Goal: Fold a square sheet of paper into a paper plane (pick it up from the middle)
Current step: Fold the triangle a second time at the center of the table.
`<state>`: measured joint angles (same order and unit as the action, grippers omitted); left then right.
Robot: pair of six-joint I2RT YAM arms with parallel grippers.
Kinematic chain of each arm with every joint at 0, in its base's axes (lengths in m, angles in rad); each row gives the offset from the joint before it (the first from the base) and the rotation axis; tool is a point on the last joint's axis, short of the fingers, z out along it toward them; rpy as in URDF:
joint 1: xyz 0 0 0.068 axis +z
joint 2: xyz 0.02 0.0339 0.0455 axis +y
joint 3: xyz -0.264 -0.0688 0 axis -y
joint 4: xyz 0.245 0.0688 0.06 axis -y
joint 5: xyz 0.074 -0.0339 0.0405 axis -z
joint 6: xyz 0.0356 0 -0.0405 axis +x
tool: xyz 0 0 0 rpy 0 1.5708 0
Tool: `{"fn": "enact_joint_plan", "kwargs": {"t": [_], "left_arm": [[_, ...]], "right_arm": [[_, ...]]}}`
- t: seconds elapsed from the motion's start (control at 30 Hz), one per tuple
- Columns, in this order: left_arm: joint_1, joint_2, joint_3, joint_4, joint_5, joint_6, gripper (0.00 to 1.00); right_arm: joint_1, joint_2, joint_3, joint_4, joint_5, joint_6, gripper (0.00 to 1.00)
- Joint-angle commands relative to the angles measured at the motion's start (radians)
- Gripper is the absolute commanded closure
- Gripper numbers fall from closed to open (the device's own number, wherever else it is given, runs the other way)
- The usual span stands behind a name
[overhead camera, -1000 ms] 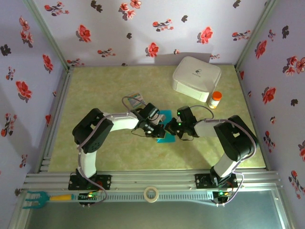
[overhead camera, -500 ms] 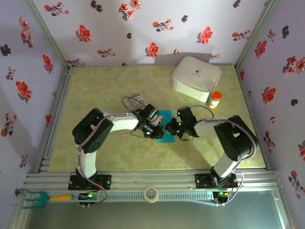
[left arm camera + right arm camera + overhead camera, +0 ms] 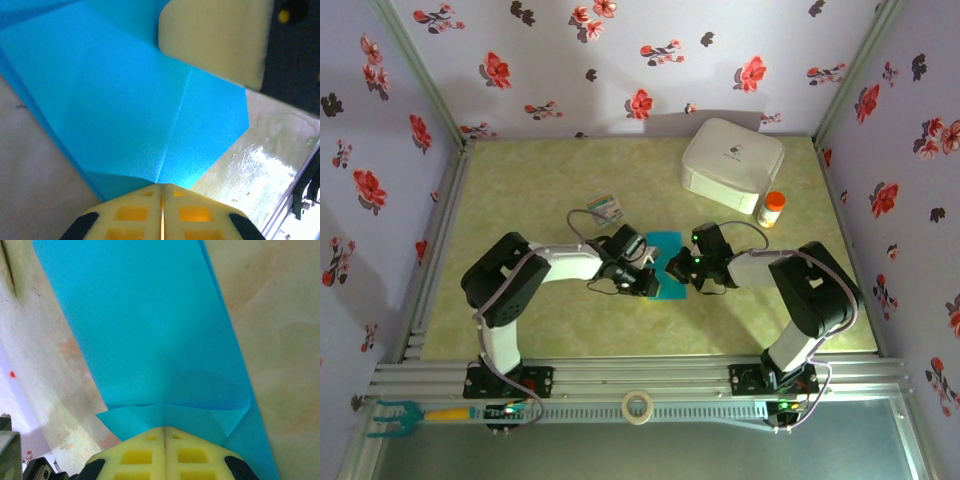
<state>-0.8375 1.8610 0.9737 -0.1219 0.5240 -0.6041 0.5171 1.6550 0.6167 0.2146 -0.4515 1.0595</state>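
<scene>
The green tabletop (image 3: 520, 180) carries a white rounded box (image 3: 732, 165) at the back right. The square sheet of paper (image 3: 664, 243) lies creased mid-table, with the left hand (image 3: 161, 186) and right hand (image 3: 165, 429) clenched, their tips against it.

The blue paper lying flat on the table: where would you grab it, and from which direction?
Probably the small folded flap at the end of the blue paper, coming in low from the right arm's side. The sheet lies flat on the table, so only that doubled edge gives the fingers something to pinch.
</scene>
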Motion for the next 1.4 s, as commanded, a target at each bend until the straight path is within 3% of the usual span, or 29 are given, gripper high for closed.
{"fn": "enact_joint_plan", "kwargs": {"t": [0.0, 0.2, 0.4, 0.57, 0.8, 1.37], "left_arm": [[-0.004, -0.036, -0.066, -0.087, -0.012, -0.022, 0.91], [-0.008, -0.105, -0.124, -0.042, -0.011, -0.054, 0.92], [-0.004, -0.186, -0.078, 0.021, 0.021, -0.054, 0.93], [0.015, -0.104, -0.003, 0.062, 0.022, -0.073, 0.94], [0.026, 0.050, 0.120, -0.023, -0.021, -0.042, 0.94], [0.020, 0.054, -0.064, 0.030, -0.072, -0.088, 1.00]], "right_arm": [[-0.017, 0.011, -0.035, -0.072, 0.066, 0.010, 1.00], [-0.017, 0.010, -0.038, -0.066, 0.065, 0.012, 1.00], [-0.017, 0.008, -0.037, -0.066, 0.064, 0.013, 1.00], [-0.017, 0.007, -0.037, -0.064, 0.064, 0.016, 1.00], [-0.017, 0.009, -0.034, -0.060, 0.057, 0.015, 1.00], [-0.003, -0.083, 0.035, -0.088, -0.009, -0.051, 1.00]]}}
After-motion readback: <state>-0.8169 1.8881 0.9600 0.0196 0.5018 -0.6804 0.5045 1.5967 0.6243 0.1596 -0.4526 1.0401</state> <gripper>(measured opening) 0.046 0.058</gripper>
